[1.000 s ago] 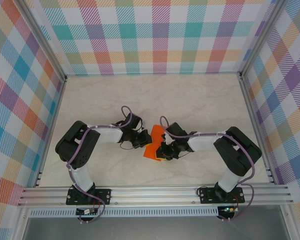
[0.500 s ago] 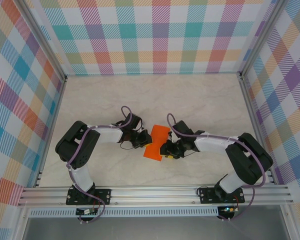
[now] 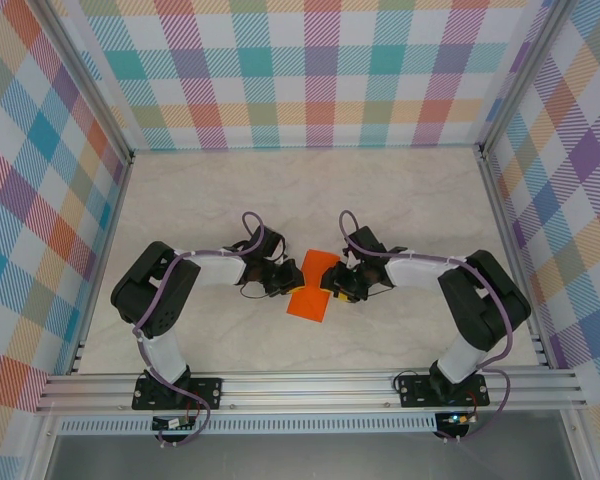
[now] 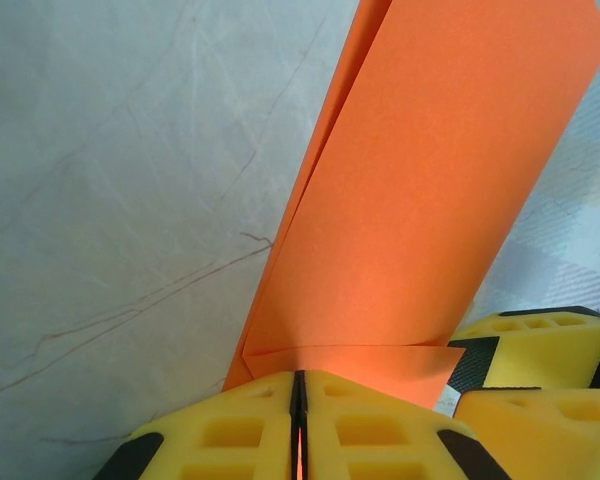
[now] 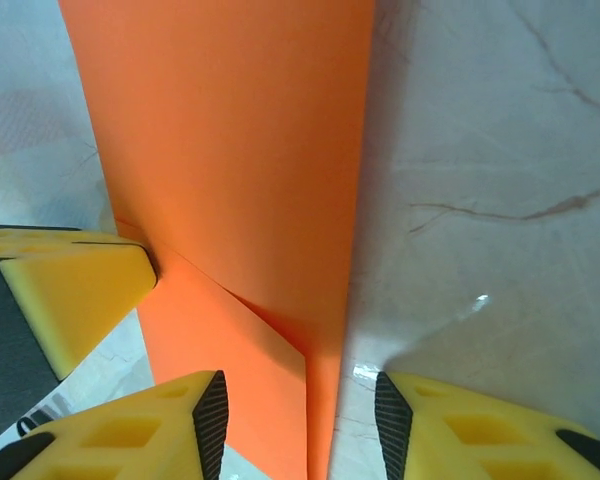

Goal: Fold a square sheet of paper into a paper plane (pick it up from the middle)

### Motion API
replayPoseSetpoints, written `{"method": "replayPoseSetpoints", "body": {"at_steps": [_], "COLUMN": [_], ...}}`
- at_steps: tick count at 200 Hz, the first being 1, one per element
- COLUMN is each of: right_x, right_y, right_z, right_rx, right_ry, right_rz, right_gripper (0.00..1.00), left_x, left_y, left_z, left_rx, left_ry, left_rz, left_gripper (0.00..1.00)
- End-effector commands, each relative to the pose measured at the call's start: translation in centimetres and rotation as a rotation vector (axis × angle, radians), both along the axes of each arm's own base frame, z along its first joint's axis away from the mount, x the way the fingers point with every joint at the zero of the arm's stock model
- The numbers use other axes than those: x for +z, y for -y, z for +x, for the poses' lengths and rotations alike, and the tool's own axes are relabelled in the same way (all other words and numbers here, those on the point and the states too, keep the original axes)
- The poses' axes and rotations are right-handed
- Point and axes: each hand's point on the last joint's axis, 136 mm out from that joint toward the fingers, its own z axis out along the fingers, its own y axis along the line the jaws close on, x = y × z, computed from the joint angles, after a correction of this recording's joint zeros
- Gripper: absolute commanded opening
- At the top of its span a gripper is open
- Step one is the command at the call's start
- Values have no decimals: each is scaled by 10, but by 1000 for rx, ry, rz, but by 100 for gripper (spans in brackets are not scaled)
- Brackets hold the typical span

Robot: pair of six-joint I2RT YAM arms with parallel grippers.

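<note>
Top view: the folded paper (image 3: 310, 295) lies mid-frame, its long axis running top to bottom with the top tipped right. The left gripper (image 3: 286, 283) and right gripper (image 3: 332, 287) flank it.

Left wrist: the left gripper (image 4: 298, 410) is clenched on the paper (image 4: 430, 200), which points to the upper right.

Right wrist: the right gripper (image 5: 300, 400) is released, its jaws straddling the folded edge of the paper (image 5: 230, 150). This looks like mid-fold creasing. The next move likely calls for pinching that edge.

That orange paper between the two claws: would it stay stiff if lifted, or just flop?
Probably floppy: the orange paper is folded over near the grippers. Likely thin and light: the left gripper is shut on it with barely a gap. It shows fold lines, so it may crumple easily.
</note>
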Motion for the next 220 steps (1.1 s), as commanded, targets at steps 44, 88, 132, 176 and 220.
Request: {"method": "replayPoseSetpoints", "body": {"at_steps": [44,88,132,176,220], "right_x": [5,15,12,6,15], "right_y": [-12,0,-5,-4,11], "right_z": [15,35,48,47,49], "right_rx": [-7,-50,-51,-66,-96], "right_ry": [38,89,81,60,115], "right_rz": [48,11,30,27,-31], "right_gripper": [38,45,46,47,48], "left_x": [-13,-14,-15,-14,-14], "left_y": [-9,-9,-9,-8,-9], "left_z": [-5,-5,-5,-4,-4], "left_rx": [14,14,15,16,16], "left_ry": [-34,-36,-38,-33,-35], "left_rz": [74,75,74,71,72], "left_gripper": [11,10,11,11,11]}}
